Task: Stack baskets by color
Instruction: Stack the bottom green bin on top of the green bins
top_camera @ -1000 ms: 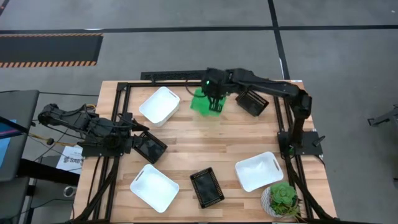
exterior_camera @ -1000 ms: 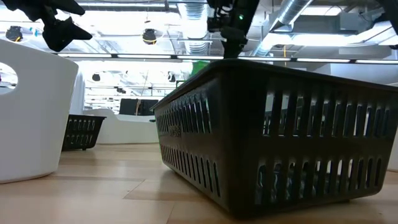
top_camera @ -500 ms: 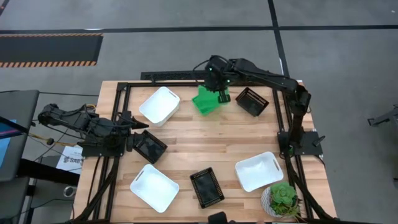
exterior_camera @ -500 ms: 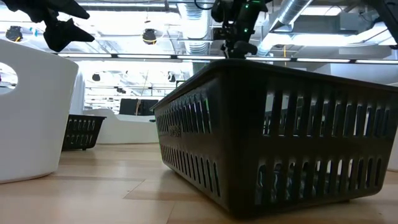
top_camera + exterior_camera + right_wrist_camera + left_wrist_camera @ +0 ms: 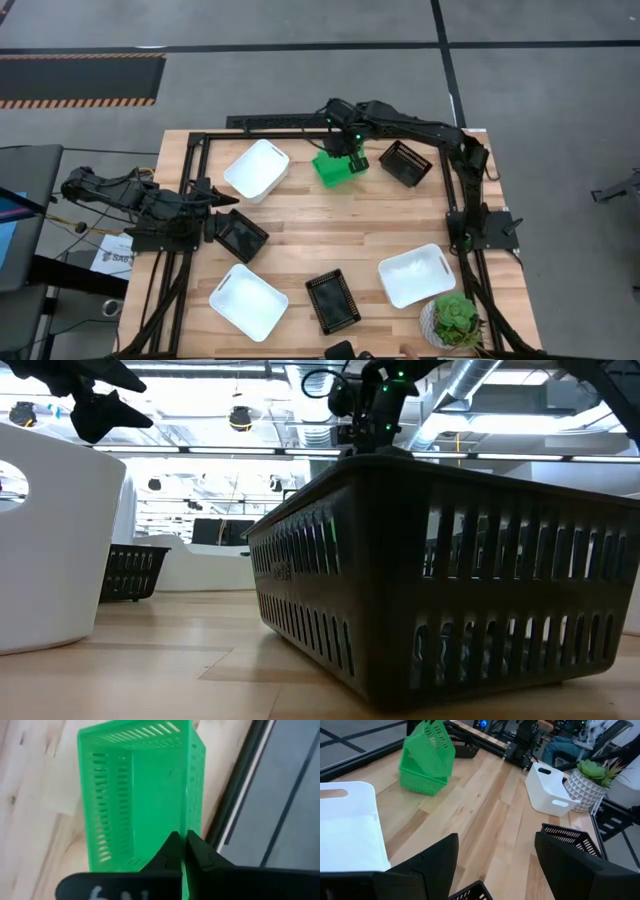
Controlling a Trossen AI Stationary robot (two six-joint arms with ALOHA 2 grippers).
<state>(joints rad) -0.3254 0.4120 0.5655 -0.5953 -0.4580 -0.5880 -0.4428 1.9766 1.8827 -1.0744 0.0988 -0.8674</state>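
Observation:
My right gripper (image 5: pixel 349 152) is shut on a bright green basket (image 5: pixel 140 795) at the table's far middle. That basket hangs tilted over another green basket (image 5: pixel 422 779) standing on the wood. At the left, my left gripper (image 5: pixel 220 212) hangs open above a black basket (image 5: pixel 242 236), whose rim (image 5: pixel 470 891) shows between its fingers without touching them. Two more black baskets (image 5: pixel 405 163) (image 5: pixel 332 300) and three white baskets (image 5: pixel 257 168) (image 5: pixel 247 300) (image 5: pixel 415 275) sit apart on their bottoms. My right gripper pinches the top rim of one wall (image 5: pixel 186 842) of the green basket, one finger inside the basket and one outside. The fingers come from above, pointing steeply down. The basket hangs below them, tilted, open side toward the wrist, over the green basket (image 5: pixel 422 779) on the table.
A potted plant (image 5: pixel 455 320) stands at the near right corner. A black frame (image 5: pixel 300 122) runs round the table's edges. Bare wood (image 5: pixel 340 225) lies in the middle between the baskets. In the low view a black basket (image 5: pixel 450 580) fills the foreground.
My right gripper has sunk a little toward the table and rolled at the wrist, still shut. The green basket in it has turned about with it and come lower over the green basket on the table.

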